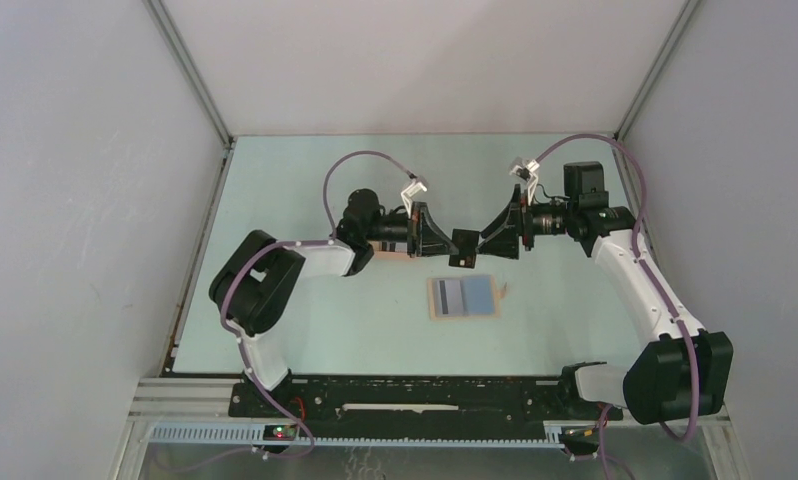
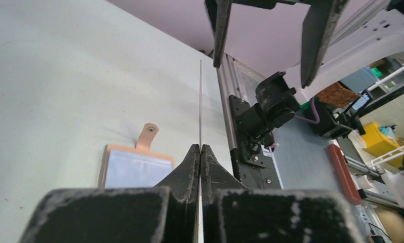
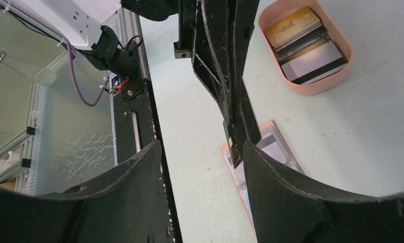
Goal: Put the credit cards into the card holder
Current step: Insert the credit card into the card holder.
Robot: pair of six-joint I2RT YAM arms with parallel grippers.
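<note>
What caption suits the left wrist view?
Left gripper pinches a card edge-on; the card holder lies on the table.

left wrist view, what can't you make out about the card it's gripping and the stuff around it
Held card: it is edge-on to the left wrist camera, so its face is unseen. In the top view it is too small to read.
Card holder: its near corner is hidden behind the left gripper.
Tray: the stacked cards overlap in the right wrist view, so their count is unclear.
</note>
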